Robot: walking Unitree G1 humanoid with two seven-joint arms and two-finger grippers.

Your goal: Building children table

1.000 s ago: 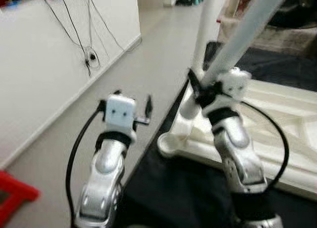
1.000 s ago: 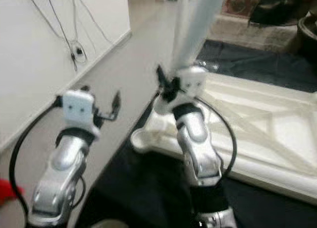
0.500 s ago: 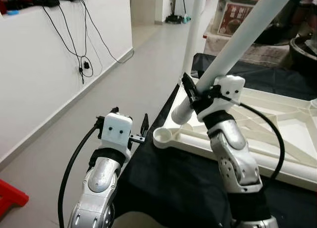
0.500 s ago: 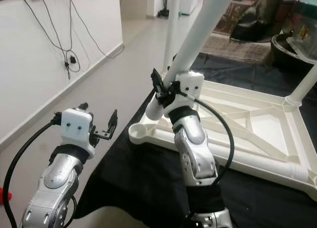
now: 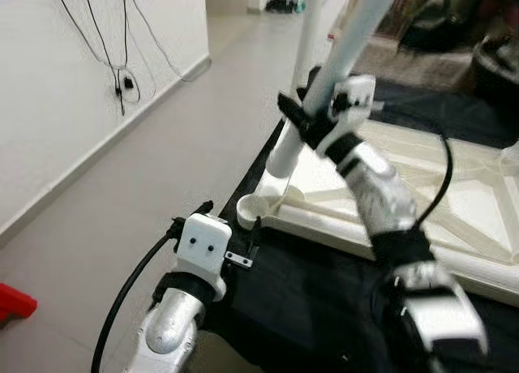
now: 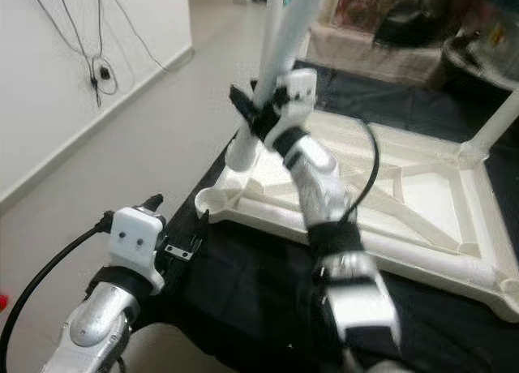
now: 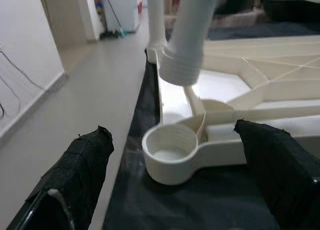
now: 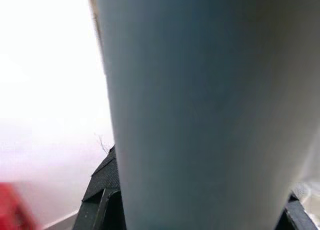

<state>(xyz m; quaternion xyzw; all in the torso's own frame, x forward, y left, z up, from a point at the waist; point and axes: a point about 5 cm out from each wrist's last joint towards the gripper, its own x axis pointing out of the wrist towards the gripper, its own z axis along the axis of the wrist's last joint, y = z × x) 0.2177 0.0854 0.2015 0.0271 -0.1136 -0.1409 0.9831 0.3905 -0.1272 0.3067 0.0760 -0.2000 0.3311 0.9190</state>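
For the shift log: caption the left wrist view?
Open left gripper flanks the threaded corner socket; white table leg hangs tilted just above it.

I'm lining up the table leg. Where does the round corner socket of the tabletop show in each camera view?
Left eye view: the corner socket lies left of centre, on the black cloth.
Right eye view: left of centre, below the table leg.
Left wrist view: centre, between the left gripper fingers.
Right wrist view: I cannot make it out; the leg is close up.
Shared landmark: the leg's threaded end, just above the socket.
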